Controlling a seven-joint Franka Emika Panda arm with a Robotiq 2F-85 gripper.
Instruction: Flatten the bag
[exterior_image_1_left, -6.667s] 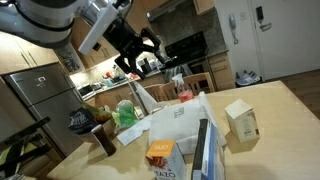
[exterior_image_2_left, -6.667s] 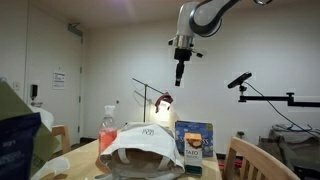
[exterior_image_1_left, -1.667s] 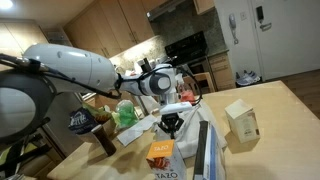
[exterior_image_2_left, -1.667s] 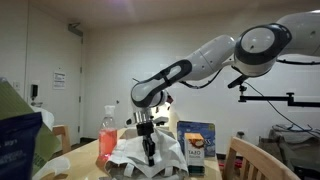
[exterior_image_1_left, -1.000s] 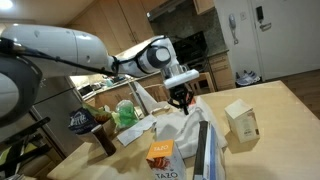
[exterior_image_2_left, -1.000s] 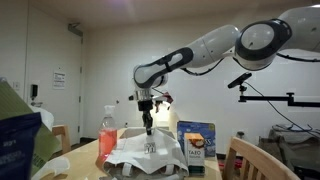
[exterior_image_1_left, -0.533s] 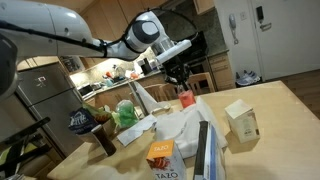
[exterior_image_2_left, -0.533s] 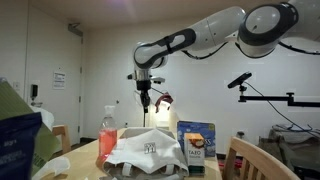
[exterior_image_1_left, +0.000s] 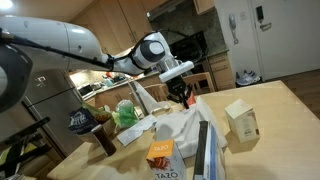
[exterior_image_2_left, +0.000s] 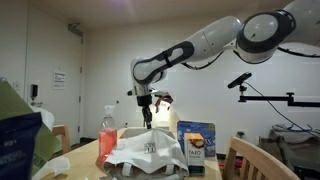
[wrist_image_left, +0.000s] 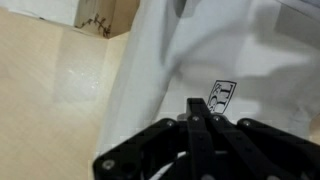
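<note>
A light wooden table (exterior_image_1_left: 285, 125) carried the white bag (exterior_image_1_left: 180, 125). A beige carton (exterior_image_1_left: 240, 118) stood at its three o'clock, a small green bag (exterior_image_1_left: 127, 112) at ten, an orange box (exterior_image_1_left: 160, 153) at seven.

You have one large white bag (exterior_image_1_left: 185, 125) on one table (exterior_image_1_left: 285, 110) — no second bag of this kind. You can also count one small green bag (exterior_image_1_left: 127, 112), one beige cardboard carton (exterior_image_1_left: 241, 120) and one orange box (exterior_image_1_left: 160, 153). In an exterior view you have one blue snack box (exterior_image_2_left: 195, 142), one bottle (exterior_image_2_left: 108, 128) with reddish liquid — and two wooden chairs (exterior_image_2_left: 255, 158).
</note>
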